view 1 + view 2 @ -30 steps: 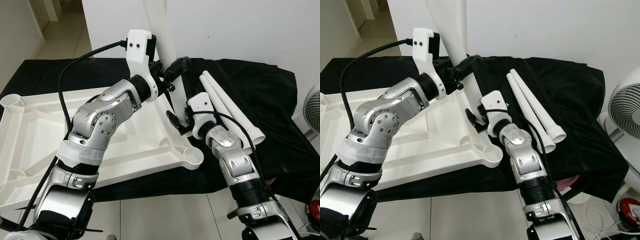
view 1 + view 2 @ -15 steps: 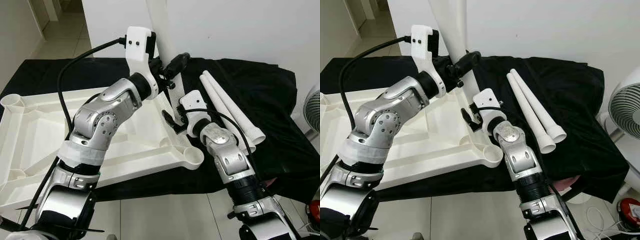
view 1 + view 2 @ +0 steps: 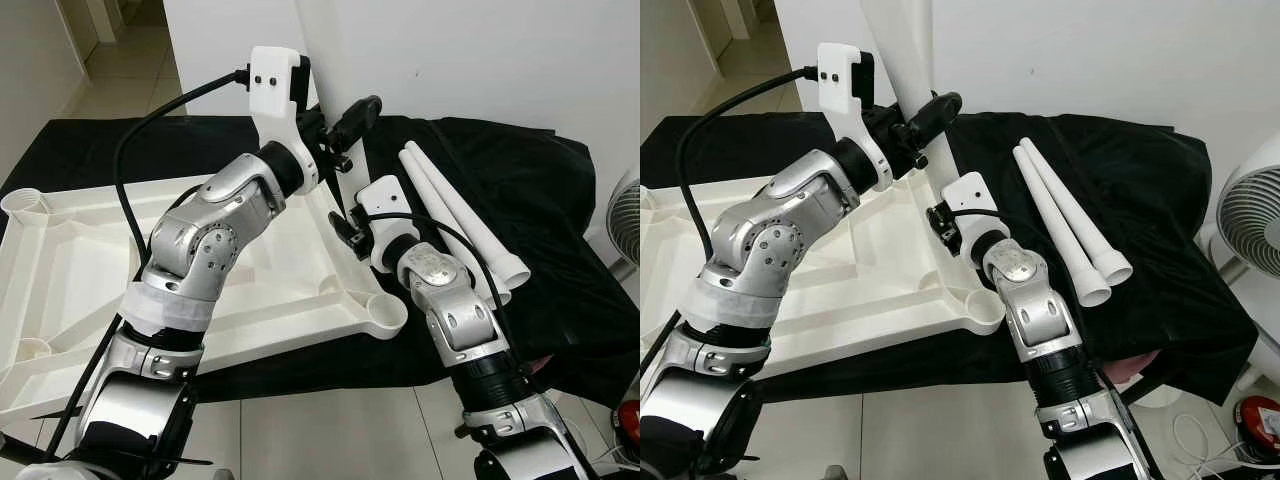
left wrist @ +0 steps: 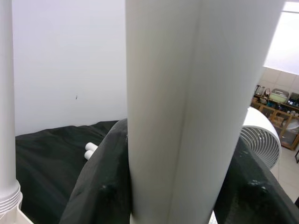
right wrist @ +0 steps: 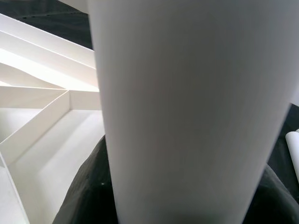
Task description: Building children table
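Upright white table leg (image 3: 908,60) pinched by left gripper (image 3: 335,135) high up — right gripper (image 3: 350,230) clamped lower, near the upturned tabletop (image 3: 60,260) corner socket.

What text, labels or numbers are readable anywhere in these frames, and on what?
None can be read.
Upright table leg, held by left gripper and right gripper: plain white, no marking.
Upturned tabletop and the two loose legs on the black cloth: plain, no print.
Fan: no label can be made out.
Shelf items behind the fan in the left wrist view: too small to read.
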You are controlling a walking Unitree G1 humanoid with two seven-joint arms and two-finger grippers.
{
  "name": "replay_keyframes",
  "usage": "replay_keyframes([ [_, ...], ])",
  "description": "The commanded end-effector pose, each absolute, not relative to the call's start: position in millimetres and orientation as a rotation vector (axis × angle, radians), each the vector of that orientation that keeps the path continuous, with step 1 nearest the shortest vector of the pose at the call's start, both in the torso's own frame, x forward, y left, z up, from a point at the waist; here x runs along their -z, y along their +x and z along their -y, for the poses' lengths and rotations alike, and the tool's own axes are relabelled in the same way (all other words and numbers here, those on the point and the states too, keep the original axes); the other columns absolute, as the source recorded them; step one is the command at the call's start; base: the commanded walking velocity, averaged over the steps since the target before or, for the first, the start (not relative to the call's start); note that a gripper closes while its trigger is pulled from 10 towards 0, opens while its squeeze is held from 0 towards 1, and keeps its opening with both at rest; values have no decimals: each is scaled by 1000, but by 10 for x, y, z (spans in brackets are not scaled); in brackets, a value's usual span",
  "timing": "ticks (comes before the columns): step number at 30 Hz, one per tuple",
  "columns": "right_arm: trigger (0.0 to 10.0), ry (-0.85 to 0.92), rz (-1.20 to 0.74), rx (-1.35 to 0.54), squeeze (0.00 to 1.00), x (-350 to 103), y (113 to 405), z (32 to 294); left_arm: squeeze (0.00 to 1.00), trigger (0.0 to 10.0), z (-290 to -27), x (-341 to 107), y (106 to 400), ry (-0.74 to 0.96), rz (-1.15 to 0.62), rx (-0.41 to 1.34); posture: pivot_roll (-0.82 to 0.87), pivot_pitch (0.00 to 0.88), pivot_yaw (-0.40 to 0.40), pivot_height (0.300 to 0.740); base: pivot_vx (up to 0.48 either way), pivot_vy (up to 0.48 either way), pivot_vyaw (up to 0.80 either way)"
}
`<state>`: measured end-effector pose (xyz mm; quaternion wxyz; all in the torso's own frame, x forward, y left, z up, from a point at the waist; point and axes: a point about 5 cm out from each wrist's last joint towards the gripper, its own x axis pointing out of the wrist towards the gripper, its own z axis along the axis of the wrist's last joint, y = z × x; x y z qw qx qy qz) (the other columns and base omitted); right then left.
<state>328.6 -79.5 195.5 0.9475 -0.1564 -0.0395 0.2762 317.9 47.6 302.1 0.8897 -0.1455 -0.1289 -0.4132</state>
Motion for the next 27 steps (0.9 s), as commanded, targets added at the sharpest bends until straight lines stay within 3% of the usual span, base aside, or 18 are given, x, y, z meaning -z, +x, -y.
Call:
replay_keyframes([
  [1, 0, -313, 79, -620, 0, -1940, 3239, 659, 0, 10000, -275, -3162, 2970, -312, 359, 1094, -79, 0, 11, 740, 0, 0, 0],
  [2, 9882, -321, 81, -608, 0, -1948, 3246, 668, 0, 10000, -272, -3160, 2969, -310, 359, 1095, -79, 0, 11, 740, 0, 0, 0],
  [6, 10000, -318, 81, -597, 0, -1960, 3257, 680, 0, 10000, -267, -3155, 2968, -307, 359, 1096, -78, 0, 12, 740, 0, 0, 0],
  [7, 10000, -306, 82, -592, 1000, -1972, 3264, 684, 0, 10000, -267, -3156, 2968, -307, 358, 1096, -78, 0, 12, 740, 0, 0, 0],
  [11, 10000, -294, 87, -585, 1000, -1991, 3270, 687, 0, 10000, -266, -3156, 2967, -308, 358, 1096, -78, 0, 13, 740, 0, 0, 0],
  [12, 10000, -294, 91, -582, 345, -2002, 3270, 684, 0, 10000, -266, -3156, 2967, -308, 358, 1097, -78, 0, 13, 740, 0, 0, 0],
  [13, 10000, -294, 91, -582, 345, -2002, 3270, 684, 0, 10000, -266, -3156, 2967, -308, 358, 1097, -78, 0, 13, 740, 0, 0, 0],
  [14, 10000, -300, 103, -580, 0, -2030, 3268, 680, 0, 10000, -262, -3160, 2966, -308, 360, 1098, -78, 0, 12, 740, 0, 0, 0],
  [27, 10000, -321, 147, -573, 0, -2128, 3267, 671, 0, 10000, -236, -3148, 2949, -300, 361, 1109, -80, 0, 12, 740, 0, 0, 0],
])
